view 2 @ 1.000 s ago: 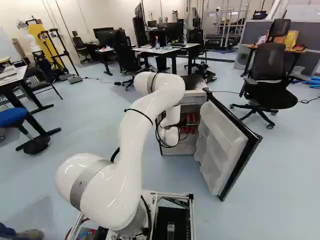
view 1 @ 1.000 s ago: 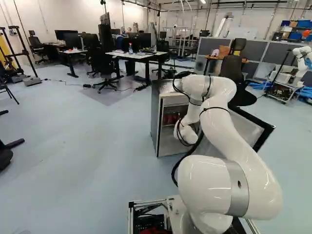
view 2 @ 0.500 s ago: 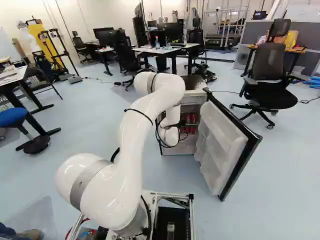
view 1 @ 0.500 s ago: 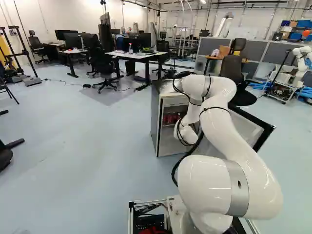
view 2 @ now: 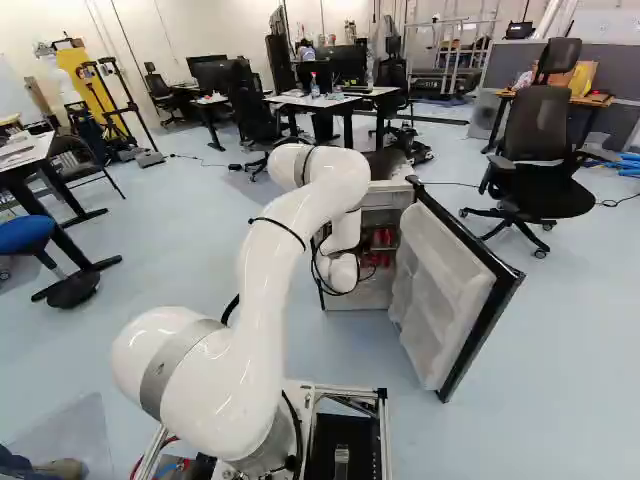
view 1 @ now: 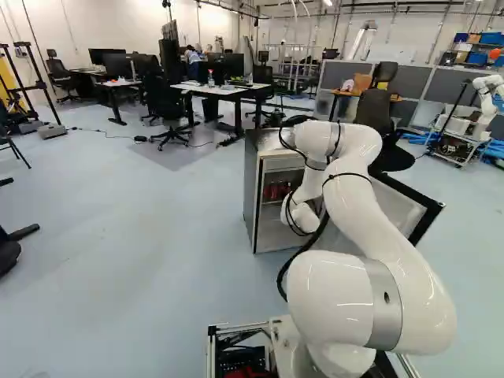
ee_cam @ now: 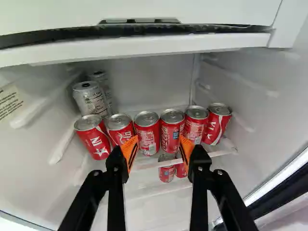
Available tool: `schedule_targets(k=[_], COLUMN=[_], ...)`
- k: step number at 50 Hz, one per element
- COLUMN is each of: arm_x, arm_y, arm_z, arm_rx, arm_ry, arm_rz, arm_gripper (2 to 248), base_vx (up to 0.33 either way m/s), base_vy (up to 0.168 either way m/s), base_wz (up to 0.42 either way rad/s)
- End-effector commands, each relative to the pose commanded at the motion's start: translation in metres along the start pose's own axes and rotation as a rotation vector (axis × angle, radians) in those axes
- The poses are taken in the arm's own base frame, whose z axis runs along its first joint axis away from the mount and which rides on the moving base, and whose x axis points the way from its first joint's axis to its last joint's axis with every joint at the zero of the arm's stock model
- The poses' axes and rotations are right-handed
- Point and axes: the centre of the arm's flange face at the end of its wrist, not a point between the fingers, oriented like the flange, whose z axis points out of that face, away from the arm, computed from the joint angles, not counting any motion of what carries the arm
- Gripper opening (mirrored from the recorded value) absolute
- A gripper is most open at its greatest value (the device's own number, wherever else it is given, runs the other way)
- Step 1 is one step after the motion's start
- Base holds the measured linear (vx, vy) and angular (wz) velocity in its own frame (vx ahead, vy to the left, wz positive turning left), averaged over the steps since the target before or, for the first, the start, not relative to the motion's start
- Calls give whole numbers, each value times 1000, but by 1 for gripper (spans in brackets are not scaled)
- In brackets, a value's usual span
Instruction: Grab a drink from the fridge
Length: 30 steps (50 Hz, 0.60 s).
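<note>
The fridge [view 1: 268,161] [view 2: 380,215] stands with its door [view 2: 440,290] swung out to the right. In the wrist view my gripper [ee_cam: 158,150] is open, its orange pads apart with nothing gripped. Straight ahead, a row of several red cans stands on the shelf; a red can [ee_cam: 147,133] and another red can [ee_cam: 171,130] line up with the gap. Silvery cans [ee_cam: 90,98] stand behind the row at one end. Two more red cans [ee_cam: 166,172] show below the shelf edge. In both base views the arm's wrist hides the gripper.
A white ledge [ee_cam: 144,50] of the fridge runs above the cans. Fridge walls flank the gripper on both sides. An office chair [view 2: 540,150] stands beyond the door, and desks [view 1: 219,88] are farther back. Another robot [view 1: 484,102] is at the right of the left base view.
</note>
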Motion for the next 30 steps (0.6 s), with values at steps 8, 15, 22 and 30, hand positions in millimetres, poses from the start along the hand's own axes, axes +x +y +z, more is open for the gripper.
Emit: schedule_targets(k=[8,15,22,30], arm_x=[0,-1,-1,-2], arm_y=[2,5,9,12], arm_z=[3,6,9,14], arm_rx=[-2,-6,-12,-16], arm_ry=[5,11,17,21], arm_rz=[0,-1,-1,-1], arm_gripper=[140,140,140,140], base_vx=[0,0,0,0], base_vy=[0,0,0,0], base_wz=[0,0,0,0])
